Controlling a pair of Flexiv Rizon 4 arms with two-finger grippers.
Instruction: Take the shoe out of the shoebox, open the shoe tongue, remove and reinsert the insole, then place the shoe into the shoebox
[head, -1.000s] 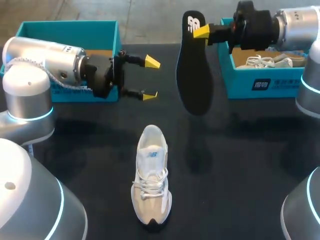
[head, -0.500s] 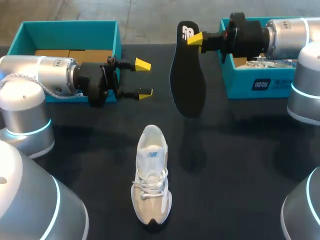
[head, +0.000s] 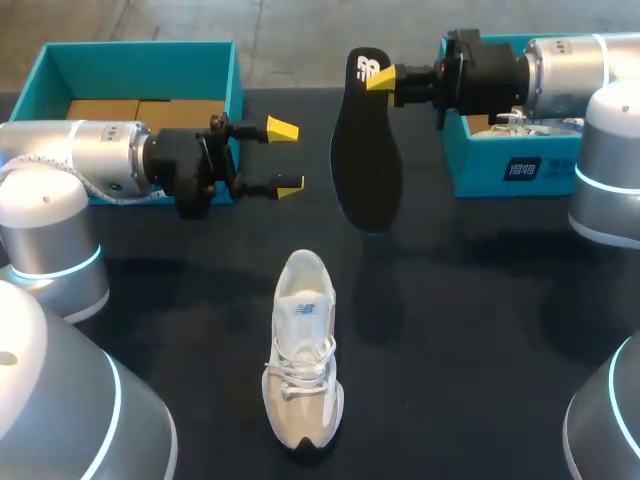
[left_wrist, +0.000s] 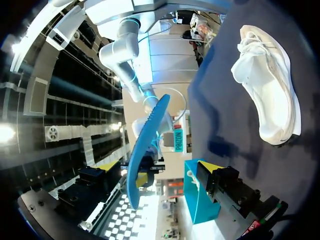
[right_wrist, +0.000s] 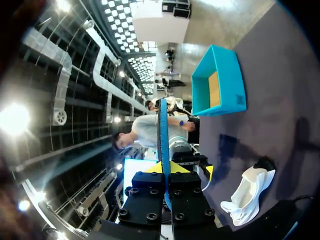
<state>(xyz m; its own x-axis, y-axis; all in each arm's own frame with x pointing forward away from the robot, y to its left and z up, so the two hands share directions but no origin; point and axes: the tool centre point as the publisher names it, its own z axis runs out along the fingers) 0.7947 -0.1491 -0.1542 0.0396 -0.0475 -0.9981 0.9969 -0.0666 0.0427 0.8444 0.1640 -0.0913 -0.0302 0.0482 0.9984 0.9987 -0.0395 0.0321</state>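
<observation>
With right gripper (head: 380, 77), pinched long black foam insole (head: 365, 160) by its top end above dark table (head: 480, 330); held left gripper (head: 287, 157) wide open nearby, white lace-up sneaker (head: 303, 350) below.

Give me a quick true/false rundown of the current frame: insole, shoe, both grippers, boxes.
1. The right gripper is shut on the insole. True.
2. The shoe sits inside a shoebox. False: it stands on the table, outside both boxes.
3. The left gripper is open and holds nothing. True.
4. The insole lies flat on the table. False: it hangs in the air, gripped at its upper end by the right gripper.
5. Another white shoe lies in the right shoebox. True.
</observation>
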